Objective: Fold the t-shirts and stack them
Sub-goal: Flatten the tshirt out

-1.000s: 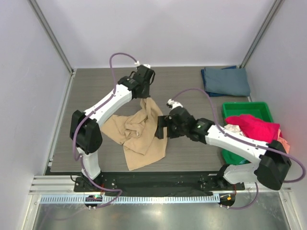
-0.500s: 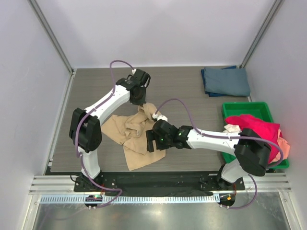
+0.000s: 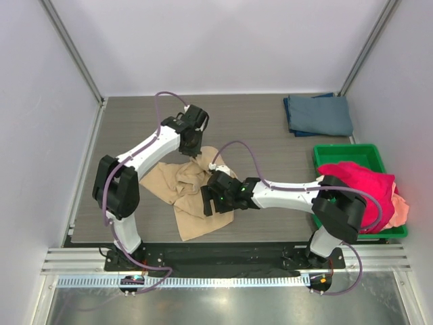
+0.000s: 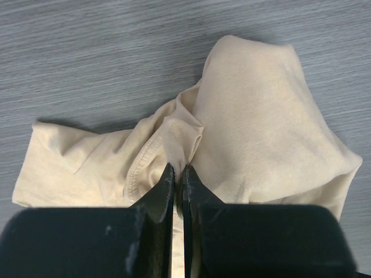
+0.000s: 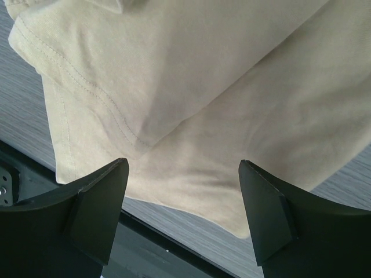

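Note:
A tan t-shirt (image 3: pixel 193 203) lies crumpled on the grey table, left of the middle. My left gripper (image 3: pixel 194 152) is shut on a pinched ridge of the tan shirt (image 4: pixel 255 116) at its far edge, next to a stitched hem. My right gripper (image 3: pixel 207 202) is open and hovers low over the shirt's near part (image 5: pixel 191 98), with the cloth between its spread fingers (image 5: pixel 98 202). A slate blue-grey t-shirt (image 3: pixel 318 114) lies folded at the far right. A magenta t-shirt (image 3: pixel 358 179) and a peach one (image 3: pixel 399 210) are heaped in the green bin.
The green plastic bin (image 3: pixel 345 152) stands at the right edge of the table. The table's dark front edge (image 5: pixel 35 162) runs just beyond the tan shirt's near hem. Grey walls and metal posts enclose the table.
My left gripper has carried the pinched cloth down and toward the near side, bunching the shirt. My right gripper has come down low over the shirt's near part.

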You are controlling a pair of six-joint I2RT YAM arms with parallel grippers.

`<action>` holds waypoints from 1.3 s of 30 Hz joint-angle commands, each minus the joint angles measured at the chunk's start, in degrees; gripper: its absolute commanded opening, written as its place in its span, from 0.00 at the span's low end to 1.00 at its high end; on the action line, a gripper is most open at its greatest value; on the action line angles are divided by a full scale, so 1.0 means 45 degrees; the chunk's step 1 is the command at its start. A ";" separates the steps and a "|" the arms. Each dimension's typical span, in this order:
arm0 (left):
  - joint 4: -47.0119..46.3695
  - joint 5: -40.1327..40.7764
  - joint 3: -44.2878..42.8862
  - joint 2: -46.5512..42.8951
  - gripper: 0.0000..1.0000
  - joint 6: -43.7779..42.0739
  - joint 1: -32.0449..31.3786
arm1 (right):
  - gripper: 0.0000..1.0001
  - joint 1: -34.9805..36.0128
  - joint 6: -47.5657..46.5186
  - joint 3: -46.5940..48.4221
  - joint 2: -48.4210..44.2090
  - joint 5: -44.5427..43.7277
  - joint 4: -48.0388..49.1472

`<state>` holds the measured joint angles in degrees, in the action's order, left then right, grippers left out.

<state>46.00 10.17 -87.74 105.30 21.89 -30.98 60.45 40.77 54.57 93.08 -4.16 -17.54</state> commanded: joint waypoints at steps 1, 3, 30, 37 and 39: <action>-0.0378 0.0473 -0.0032 -0.0938 0.00 -0.0352 0.0088 | 0.82 0.0142 0.0197 0.0764 0.0330 -0.0383 0.0499; -0.0339 0.0571 -0.0032 -0.0938 0.00 -0.0392 0.0088 | 0.82 0.0181 0.0197 0.0862 0.0526 -0.0345 0.0480; -0.0163 0.0923 -0.0013 -0.1114 0.00 -0.0392 0.0088 | 0.31 0.0825 0.0588 0.2425 0.2714 -0.0383 0.0519; -0.0202 0.1488 0.0065 -0.1425 0.00 -0.0392 0.0088 | 0.01 0.0806 0.0276 0.2464 0.1974 -0.1530 -0.0318; -0.0319 0.1683 0.0221 -0.1757 0.00 -0.0314 0.0088 | 0.01 0.0806 -0.0037 0.2464 0.1060 -0.2196 -0.1196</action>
<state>45.60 14.76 -87.11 102.32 20.69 -30.98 63.81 42.57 63.94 104.20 -7.31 -18.28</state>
